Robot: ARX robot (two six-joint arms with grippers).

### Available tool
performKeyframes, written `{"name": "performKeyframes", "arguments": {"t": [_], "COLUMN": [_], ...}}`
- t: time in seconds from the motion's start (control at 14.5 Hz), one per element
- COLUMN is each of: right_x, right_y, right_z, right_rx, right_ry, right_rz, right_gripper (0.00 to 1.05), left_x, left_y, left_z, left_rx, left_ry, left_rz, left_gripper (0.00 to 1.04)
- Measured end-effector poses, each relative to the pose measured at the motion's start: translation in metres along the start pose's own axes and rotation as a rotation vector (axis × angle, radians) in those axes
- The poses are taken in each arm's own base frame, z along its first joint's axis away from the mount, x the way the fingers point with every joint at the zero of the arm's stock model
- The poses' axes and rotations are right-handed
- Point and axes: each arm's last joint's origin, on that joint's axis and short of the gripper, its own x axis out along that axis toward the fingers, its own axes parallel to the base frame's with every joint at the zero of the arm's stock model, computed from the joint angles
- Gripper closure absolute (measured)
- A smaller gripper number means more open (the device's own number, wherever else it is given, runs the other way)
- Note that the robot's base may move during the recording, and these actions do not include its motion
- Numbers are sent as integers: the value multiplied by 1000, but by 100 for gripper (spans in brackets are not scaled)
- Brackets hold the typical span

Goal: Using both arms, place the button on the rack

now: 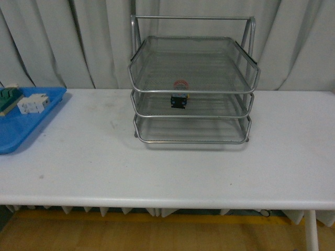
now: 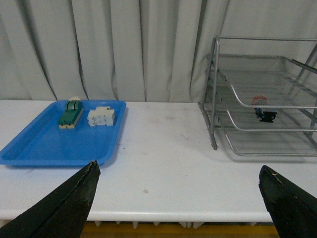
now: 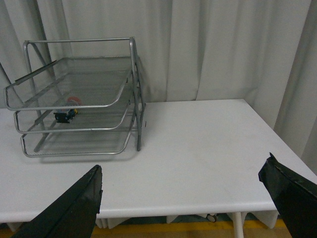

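backdrop: pale pleated curtain (image 1: pixel 63 42) | furniture: white table (image 1: pixel 167 167) | floor: yellowish-brown (image 1: pixel 78 232)

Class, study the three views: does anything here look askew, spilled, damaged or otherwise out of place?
Nothing stands out. The button sits on the middle tray of the rack, which stands square on the table. The blue tray holds its two blocks tidily. Both grippers are open and hold nothing.

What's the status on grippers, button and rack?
Left gripper open, right gripper open, both empty. Button in rack, middle tray. Nothing in the way.
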Motion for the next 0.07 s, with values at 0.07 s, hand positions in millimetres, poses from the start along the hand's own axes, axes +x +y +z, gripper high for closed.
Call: {"name": "performKeyframes", "arguments": {"t": [0.07], "right_x": [0], "right_y": [0], "right_z": [0], "right_rx": [0], "right_ry": [0], "right_rz": [0], "right_gripper": [6], "left_x": [0], "left_y": [0], "left_z": [0], "left_rx": [0], "left_ry": [0], "left_rz": [0], "left_gripper": [7]}}
